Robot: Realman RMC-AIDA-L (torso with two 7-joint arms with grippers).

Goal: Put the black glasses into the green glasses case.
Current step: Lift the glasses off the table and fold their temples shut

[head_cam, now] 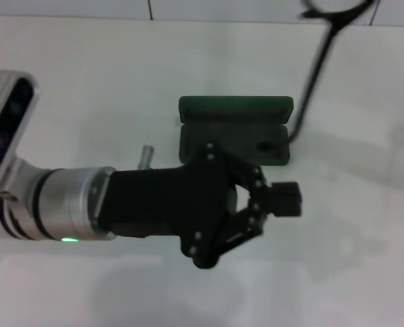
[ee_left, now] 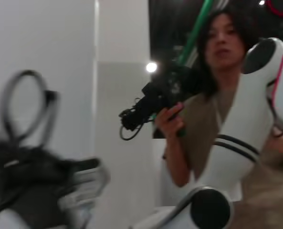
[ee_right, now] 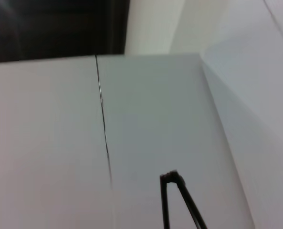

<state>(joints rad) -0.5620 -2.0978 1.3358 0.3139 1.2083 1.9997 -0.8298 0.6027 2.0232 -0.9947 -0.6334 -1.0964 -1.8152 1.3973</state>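
The dark green hinged hard case [head_cam: 234, 133] lies open; the left gripper [head_cam: 259, 208] hovers high up in front of it, jaws closed, empty. The black wire-frame glasses are in the right gripper — not yet placed, so placing comes next.

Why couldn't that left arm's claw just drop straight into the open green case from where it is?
It probably could. The left claw hangs high up in front of the green glasses case, whose lid stands open, with nothing between them. It isn't holding the black glasses.
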